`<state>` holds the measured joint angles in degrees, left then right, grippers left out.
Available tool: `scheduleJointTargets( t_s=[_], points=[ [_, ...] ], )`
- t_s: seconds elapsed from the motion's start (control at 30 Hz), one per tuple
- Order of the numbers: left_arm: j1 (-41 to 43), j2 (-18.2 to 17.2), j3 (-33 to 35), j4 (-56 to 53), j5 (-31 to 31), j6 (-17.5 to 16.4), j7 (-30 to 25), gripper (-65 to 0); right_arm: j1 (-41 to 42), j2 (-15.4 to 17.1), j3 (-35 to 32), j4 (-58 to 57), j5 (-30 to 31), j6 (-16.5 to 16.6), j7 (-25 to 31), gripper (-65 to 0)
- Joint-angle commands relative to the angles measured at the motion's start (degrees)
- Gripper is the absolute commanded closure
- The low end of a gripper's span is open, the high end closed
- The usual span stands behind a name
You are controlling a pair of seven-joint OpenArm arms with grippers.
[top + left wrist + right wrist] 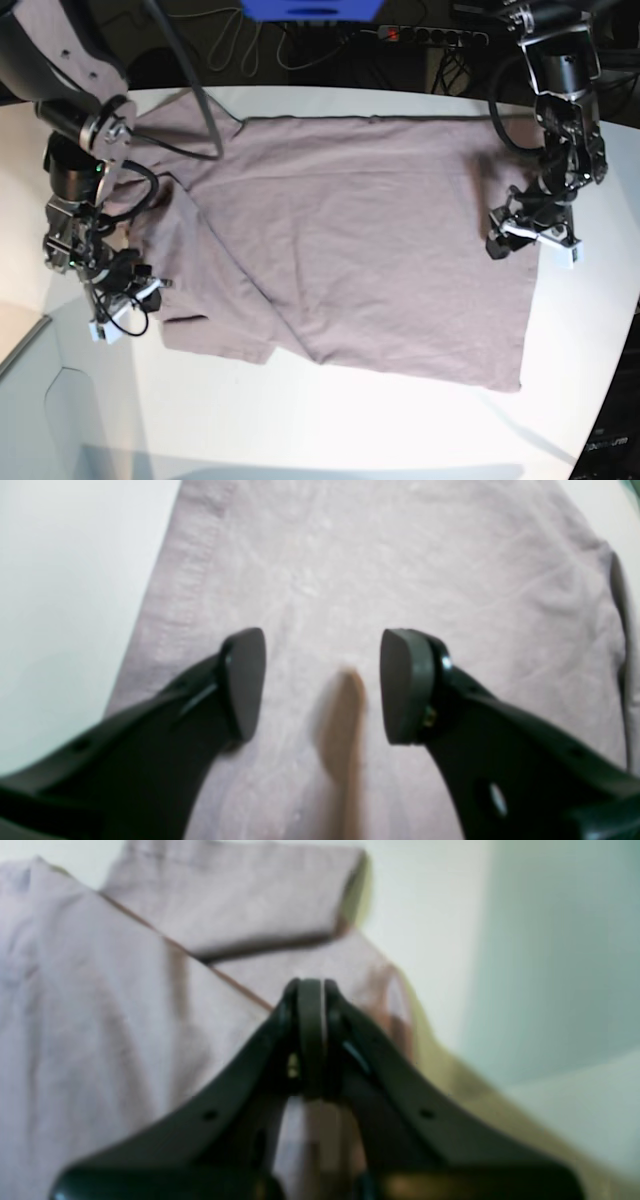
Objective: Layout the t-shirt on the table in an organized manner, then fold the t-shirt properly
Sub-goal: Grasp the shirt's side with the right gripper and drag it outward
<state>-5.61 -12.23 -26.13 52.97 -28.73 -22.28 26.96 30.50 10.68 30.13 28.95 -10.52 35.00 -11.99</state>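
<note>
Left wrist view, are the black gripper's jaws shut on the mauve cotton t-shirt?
No, the left gripper stands open above the mauve cotton t-shirt, a clear gap between its pads.

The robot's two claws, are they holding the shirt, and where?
The right gripper is shut, but whether it pinches the t-shirt near the sleeve cannot be told. The left gripper is open above the cloth, holding nothing.

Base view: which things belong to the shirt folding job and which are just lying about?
Job:
- plain mauve cotton t-shirt
- smooth white table
- left gripper, jaws open
- right gripper, jaws shut

Lying about:
- black power strip
- blue box
</note>
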Motion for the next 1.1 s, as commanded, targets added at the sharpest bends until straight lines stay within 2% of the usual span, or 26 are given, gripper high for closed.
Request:
scheduleJointTargets(
  t_s=[0.0, 0.13, 0.27, 0.33, 0.43, 0.57, 0.6, 0.67, 0.9, 0.97, 1.07],
  points=[
    [0.4, -0.3, 0.0, -0.2, 1.9, 1.7, 3.2, -36.2, 1.5, 1.1, -0.1, -1.0, 0.5, -2.2, 2.3, 0.0],
    [1.0, -0.3, 0.0, -0.2, 1.9, 1.7, 3.1, -36.2, 1.2, 1.9, -0.4, -6.0, 0.5, -6.8, 7.5, 0.0],
    [1.2, -0.3, 0.1, -0.2, 1.9, 1.7, 3.1, -36.2, 1.4, 2.9, -0.5, -8.6, 0.5, -7.0, 10.5, 0.0],
    [1.3, -0.3, 0.1, -0.3, 1.9, 1.7, 3.1, -36.2, 1.5, 3.1, -0.5, -8.6, 0.5, -8.2, 11.9, 0.0],
    [2.5, -0.3, 0.1, -0.3, 1.9, 1.7, 3.1, -36.2, 2.1, 3.2, -3.5, -8.8, 0.4, -14.9, 15.0, 0.0],
    [4.1, -0.3, 0.1, -0.3, 1.9, 1.7, 3.1, -36.2, 2.3, 4.0, -12.9, -8.9, 0.4, -29.2, 21.3, 0.0],
    [4.2, -0.3, 0.1, -0.3, 1.9, 1.7, 3.1, -36.2, 2.4, 4.0, -14.7, -8.9, 0.4, -32.0, 22.3, 0.0],
    [4.5, -0.3, 0.0, -0.2, 1.9, 1.6, 3.1, -36.2, 2.7, 4.0, -17.6, -8.9, 0.5, -34.9, 23.9, 0.0],
    [4.6, -1.4, 0.1, 0.0, 1.9, 1.6, 3.1, -36.2, 5.6, 2.4, -19.4, -8.4, 0.6, -34.8, 24.3, 0.0],
    [4.6, -1.4, 0.1, 0.0, 1.9, 1.6, 3.1, -36.2, 6.2, 2.3, -19.4, -8.7, 0.6, -32.4, 24.3, 0.0],
    [4.6, -2.1, 0.1, 0.0, 1.9, 1.6, 3.1, -36.2, 6.2, 2.3, -19.0, -8.8, 0.6, -26.2, 24.3, -8.9]
  ],
)
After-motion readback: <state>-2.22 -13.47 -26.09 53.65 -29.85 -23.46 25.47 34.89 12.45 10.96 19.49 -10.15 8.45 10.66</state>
